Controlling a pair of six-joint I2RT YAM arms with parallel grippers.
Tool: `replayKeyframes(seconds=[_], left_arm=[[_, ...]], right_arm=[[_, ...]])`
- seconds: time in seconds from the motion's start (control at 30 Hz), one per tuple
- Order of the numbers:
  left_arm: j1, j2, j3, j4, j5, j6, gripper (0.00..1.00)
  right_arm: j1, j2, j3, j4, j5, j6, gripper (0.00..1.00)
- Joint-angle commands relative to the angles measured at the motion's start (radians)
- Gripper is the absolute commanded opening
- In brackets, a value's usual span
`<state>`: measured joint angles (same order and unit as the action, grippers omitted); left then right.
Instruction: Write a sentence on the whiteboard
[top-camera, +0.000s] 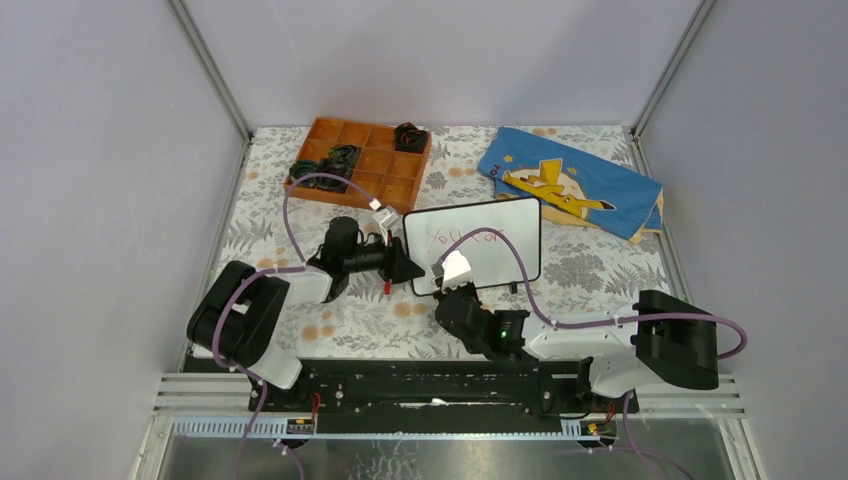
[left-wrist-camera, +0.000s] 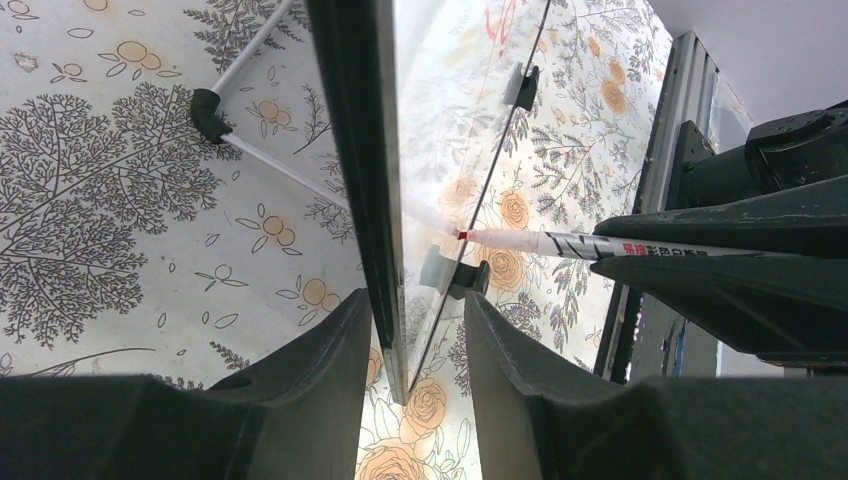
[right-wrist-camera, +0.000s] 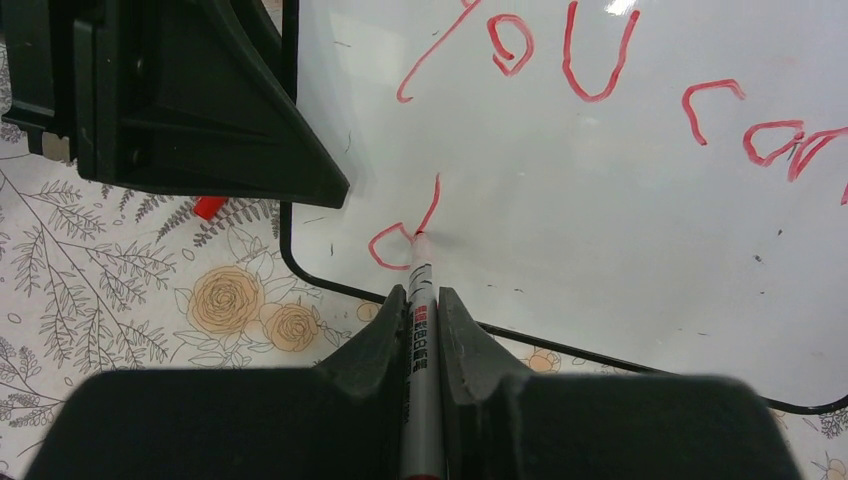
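A: Black-framed glossy whiteboard (top-camera: 495, 250) location?
B: Just in front of the orange compartment tray (top-camera: 345, 122). The left hand (left-wrist-camera: 415, 320) clamps its edge, bracing it against pen pressure.
A: Right hand (right-wrist-camera: 423, 300)?
B: Closed on the slim red marker (right-wrist-camera: 420, 335), tip at the red handwritten sentence's (right-wrist-camera: 590, 98) second line.

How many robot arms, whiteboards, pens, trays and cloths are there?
Robot arms: 2 (left arm, right arm)
Whiteboard: 1
Red marker: 1
Orange tray: 1
Blue cloth: 1
Total: 6
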<state>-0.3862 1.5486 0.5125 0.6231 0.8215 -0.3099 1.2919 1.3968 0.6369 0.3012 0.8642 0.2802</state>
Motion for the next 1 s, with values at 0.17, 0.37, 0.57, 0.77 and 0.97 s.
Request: replayKeyframes(seconds=[0.17, 0.37, 0.57, 0.77, 0.97], left_arm=[[-0.008, -0.019, 0.027, -0.009, -0.013, 0.031, 0.46], [-0.008, -0.019, 0.027, -0.01, -0.015, 0.033, 0.46], [-0.008, -0.015, 0.027, -0.011, -0.015, 0.032, 0.46], [-0.009, -0.018, 0.027, -0.014, -0.018, 0.034, 0.46], [-0.01, -0.013, 0.029, -0.017, -0.016, 0.036, 0.45]], right_arm=[[-0.011, -0.104, -0.014, 0.011, -0.001, 0.014, 0.0], [-0.011, -0.176, -0.073, 0.012, 0.022, 0.019, 0.0], [-0.023, -0.17, -0.068, 0.028, 0.027, 0.015, 0.0], [-0.054, -0.156, -0.055, 0.043, 0.001, 0.034, 0.0], [-0.077, -0.129, -0.04, 0.048, -0.028, 0.037, 0.0]])
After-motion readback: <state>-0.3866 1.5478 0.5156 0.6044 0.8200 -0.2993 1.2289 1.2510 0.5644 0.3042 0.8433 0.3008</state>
